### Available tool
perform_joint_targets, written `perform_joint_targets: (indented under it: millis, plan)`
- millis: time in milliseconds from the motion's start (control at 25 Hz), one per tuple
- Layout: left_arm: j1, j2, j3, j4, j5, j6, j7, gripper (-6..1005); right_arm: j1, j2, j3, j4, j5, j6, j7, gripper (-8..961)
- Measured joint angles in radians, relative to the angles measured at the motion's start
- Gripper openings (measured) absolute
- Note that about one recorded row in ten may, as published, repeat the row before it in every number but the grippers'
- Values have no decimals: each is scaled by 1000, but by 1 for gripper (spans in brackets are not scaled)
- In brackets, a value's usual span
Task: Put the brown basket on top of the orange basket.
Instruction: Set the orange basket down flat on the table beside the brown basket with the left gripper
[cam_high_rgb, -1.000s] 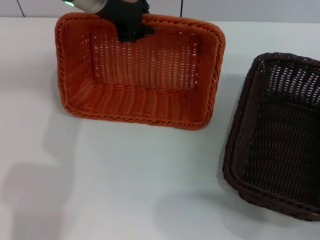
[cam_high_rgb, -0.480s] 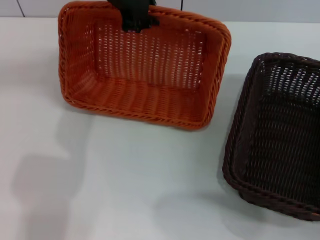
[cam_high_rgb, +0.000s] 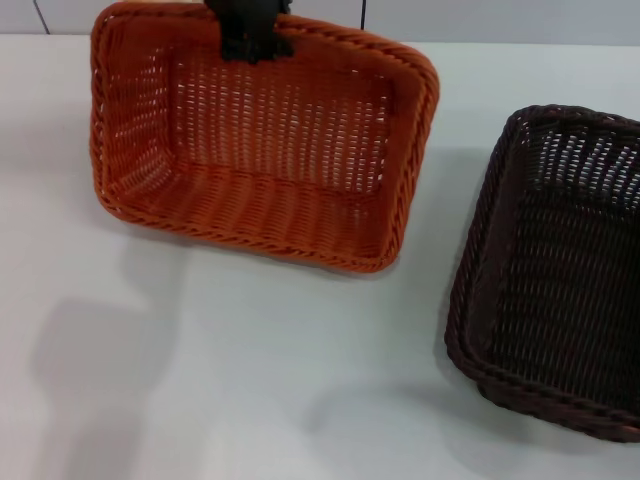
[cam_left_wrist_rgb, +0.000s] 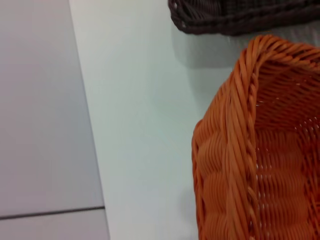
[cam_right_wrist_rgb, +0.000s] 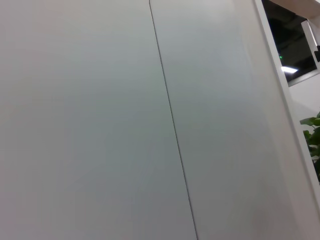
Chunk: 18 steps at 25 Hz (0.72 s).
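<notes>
The orange basket (cam_high_rgb: 260, 150) hangs tilted above the table at the back left, its open side facing me. My left gripper (cam_high_rgb: 250, 35) is shut on the middle of its far braided rim and holds it up. The basket's shadow falls on the table below it. The orange basket's corner also fills the right part of the left wrist view (cam_left_wrist_rgb: 255, 150). The brown basket (cam_high_rgb: 560, 270) rests flat on the table at the right, apart from the orange one; its rim shows in the left wrist view (cam_left_wrist_rgb: 240, 17). My right gripper is out of view.
The white table (cam_high_rgb: 250, 380) spreads in front of and between the baskets. A pale wall (cam_high_rgb: 480, 15) runs behind the table's far edge. The right wrist view shows wall panels, with a window and a green plant at the right edge.
The orange basket, held by my left gripper, has risen a little and then shifted to the left. The brown basket has not moved.
</notes>
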Motion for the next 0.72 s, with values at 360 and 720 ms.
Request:
perform_joint_targets:
  millis: [360, 720]
  plan:
    - [-33, -5, 4, -20, 78, -76, -29, 213, 8, 1, -2, 0, -1, 0, 0, 830]
    - [-57, -7, 14, -141, 93, 66, -100, 240, 12, 2, -26, 0, -1, -5, 0, 829]
